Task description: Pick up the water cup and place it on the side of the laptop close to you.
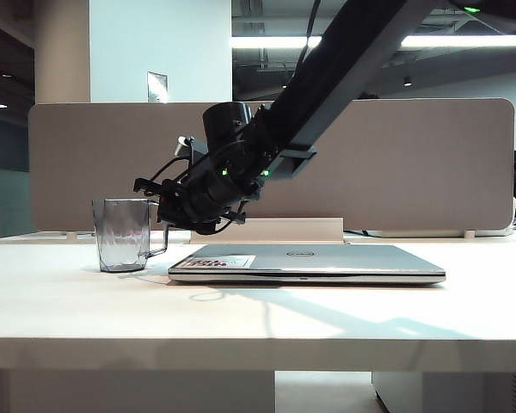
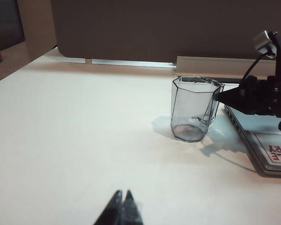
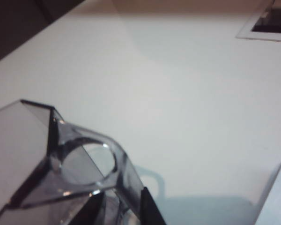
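We find the water cup (image 1: 121, 234) upright on the table (image 1: 258, 318), just beside the closed laptop (image 1: 327, 261), with the right gripper (image 1: 157, 205) at its handle, jaws astride it though we cannot tell whether clamped, and the left gripper (image 2: 122, 206) closed, well apart

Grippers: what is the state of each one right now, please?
Left gripper: shut, empty, raised over bare table.
Right gripper: fingers around the water cup's handle; whether they grip it cannot be told.
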You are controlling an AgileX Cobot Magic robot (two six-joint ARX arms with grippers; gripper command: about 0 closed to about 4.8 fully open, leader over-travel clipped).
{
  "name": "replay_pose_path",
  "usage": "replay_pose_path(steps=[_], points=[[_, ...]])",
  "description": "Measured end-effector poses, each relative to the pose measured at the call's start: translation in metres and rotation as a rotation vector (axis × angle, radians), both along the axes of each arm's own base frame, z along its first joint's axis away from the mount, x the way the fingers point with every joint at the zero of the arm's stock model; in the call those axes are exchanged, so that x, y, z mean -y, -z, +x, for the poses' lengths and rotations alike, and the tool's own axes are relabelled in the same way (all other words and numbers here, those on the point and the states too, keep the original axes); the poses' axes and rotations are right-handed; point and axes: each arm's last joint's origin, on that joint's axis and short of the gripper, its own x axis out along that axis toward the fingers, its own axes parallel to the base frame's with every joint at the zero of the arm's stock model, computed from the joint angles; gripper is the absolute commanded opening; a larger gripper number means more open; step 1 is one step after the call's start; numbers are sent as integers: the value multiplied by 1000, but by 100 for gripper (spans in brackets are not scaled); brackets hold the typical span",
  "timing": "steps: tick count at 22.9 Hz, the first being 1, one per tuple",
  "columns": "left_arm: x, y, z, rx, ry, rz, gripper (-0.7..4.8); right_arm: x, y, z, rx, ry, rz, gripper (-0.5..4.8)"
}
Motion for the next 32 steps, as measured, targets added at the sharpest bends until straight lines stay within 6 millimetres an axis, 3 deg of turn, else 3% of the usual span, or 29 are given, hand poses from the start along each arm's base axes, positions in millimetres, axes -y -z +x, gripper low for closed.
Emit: replay_pose_path(steps=[5,15,18,32], points=[[0,0,0,0,0,0,-3,2,9,3,-45,28,59,116],[0,0,0,0,0,0,-3,2,6,4,-20,29,85,102],[0,0,0,0,0,0,-3,2,5,4,-17,29,88,43],[0,0,0,0,0,0,-3,1,4,4,29,17,66,3]])
